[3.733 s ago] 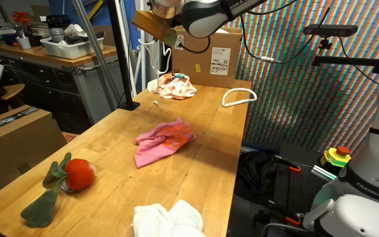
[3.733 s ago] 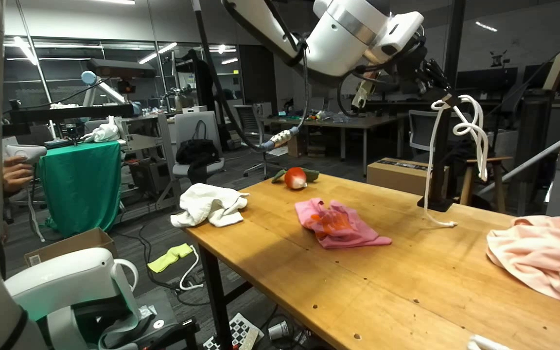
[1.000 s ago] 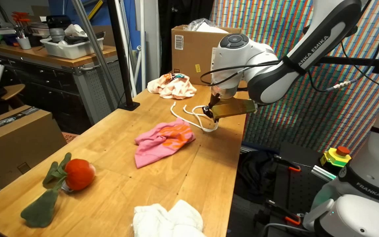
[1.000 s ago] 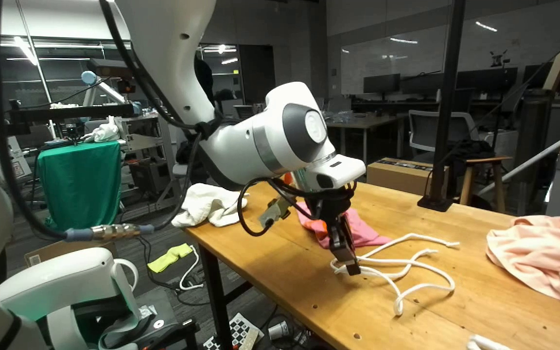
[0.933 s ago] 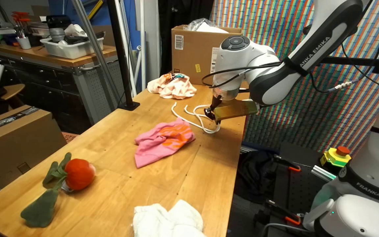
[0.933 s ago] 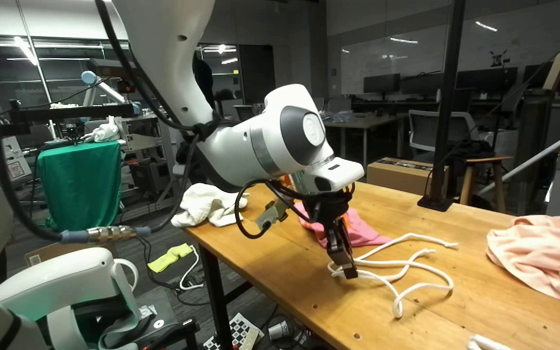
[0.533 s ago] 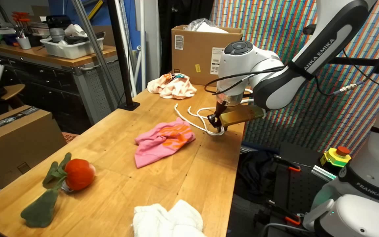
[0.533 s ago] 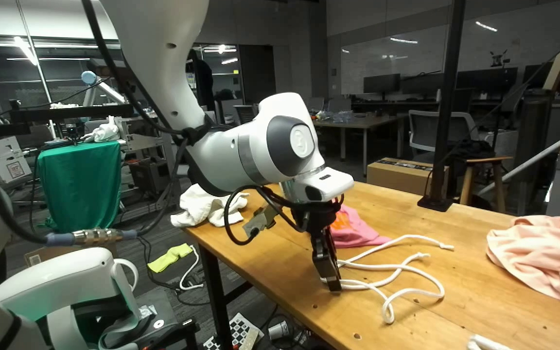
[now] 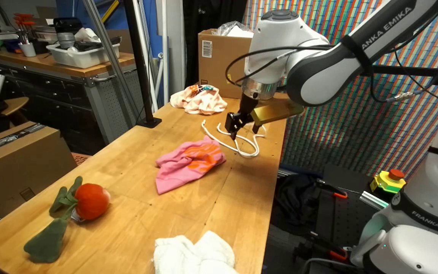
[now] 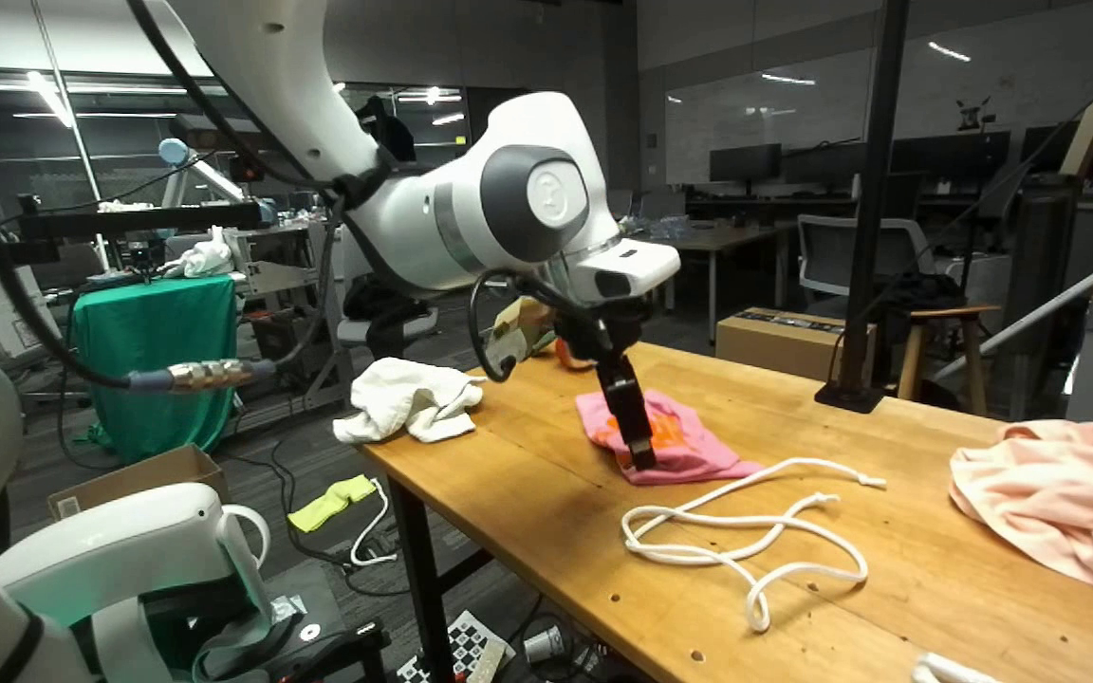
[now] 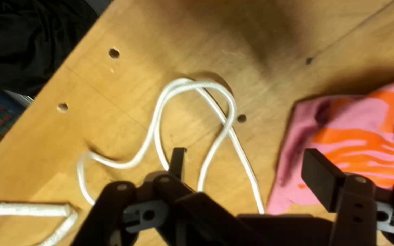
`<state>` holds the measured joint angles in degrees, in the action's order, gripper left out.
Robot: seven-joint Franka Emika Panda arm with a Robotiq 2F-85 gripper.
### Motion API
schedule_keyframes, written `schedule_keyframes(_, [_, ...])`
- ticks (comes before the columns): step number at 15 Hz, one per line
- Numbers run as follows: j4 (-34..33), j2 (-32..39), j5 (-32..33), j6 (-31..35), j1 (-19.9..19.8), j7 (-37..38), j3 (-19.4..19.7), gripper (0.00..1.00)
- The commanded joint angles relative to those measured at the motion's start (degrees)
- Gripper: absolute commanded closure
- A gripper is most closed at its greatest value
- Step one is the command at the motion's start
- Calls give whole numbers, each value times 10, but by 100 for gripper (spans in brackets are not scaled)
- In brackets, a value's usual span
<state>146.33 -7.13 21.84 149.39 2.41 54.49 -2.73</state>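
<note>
Seen in an exterior view, a red-and-green stuffed toy (image 9: pixel 92 201) lies by the left edge of the bench (image 9: pixel 135 232). To its right a pink cloth (image 9: pixel 188 163) is crumpled mid-bench, with a white cloth (image 9: pixel 196 255) by the near right corner and a peach cloth (image 9: pixel 205 104) at the far left corner. Next comes the white rope (image 11: pixel 233 108), loosely looped on the bench between the pink cloth and the right edge. The jaws hang above it, spread wide with nothing between them; in the wrist view one side overlaps the rope and the other the pink cloth. Neither side appears to touch anything.

The step in hand looks like work on the rope, with no grip on it. If it is to be picked up, the next move calls for centring over one strand, clear of the cloth, then a straight drop; if it is to stay, a plain lift away.
</note>
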Motion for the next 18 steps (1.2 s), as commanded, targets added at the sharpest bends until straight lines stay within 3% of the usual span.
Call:
schedule_keyframes(1, [-48, -20, -28, -23, 2, -61, -24, 0])
schedule_keyframes(9, [-157, 53, -82, -49, 17, -158, -52, 0])
schedule_keyframes(18, [-248, 174, -141, -90, 43, -246, -44, 0])
